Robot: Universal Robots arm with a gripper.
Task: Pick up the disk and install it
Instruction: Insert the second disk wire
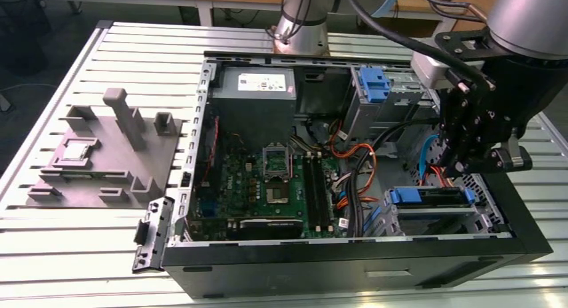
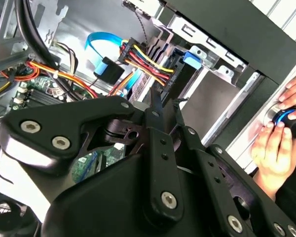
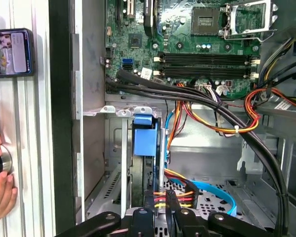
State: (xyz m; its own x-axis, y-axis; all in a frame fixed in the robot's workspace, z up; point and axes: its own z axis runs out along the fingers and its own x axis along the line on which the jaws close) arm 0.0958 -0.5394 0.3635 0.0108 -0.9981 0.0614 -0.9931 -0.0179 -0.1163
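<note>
Looking first at the disk, we find it seated in the drive bay at the corner of the open computer case, on the exterior view's right. In the first wrist view it stands edge-on between the metal bay walls, so we see its blue plastic bracket and a dark edge; its label faces away from us. In the second wrist view the blue tab shows just beside a plug with red, yellow and black wires.

The gripper hangs just above the bay. In both wrist views it points down at the wire bundle beside the disk, and it is slightly open, but we cannot tell whether it touches anything.

A white label sits on the grey power-supply box, its print too small for us to read. An upright blue carrier stands beside that box, and the green motherboard lies on the case floor.

The case rests on a pale slatted metal worktop, with a grey moulded fixture on the exterior view's left. On the slats beside the case lies a phone with a lit screen, and a person's hand rests on a round silver-and-blue object.
</note>
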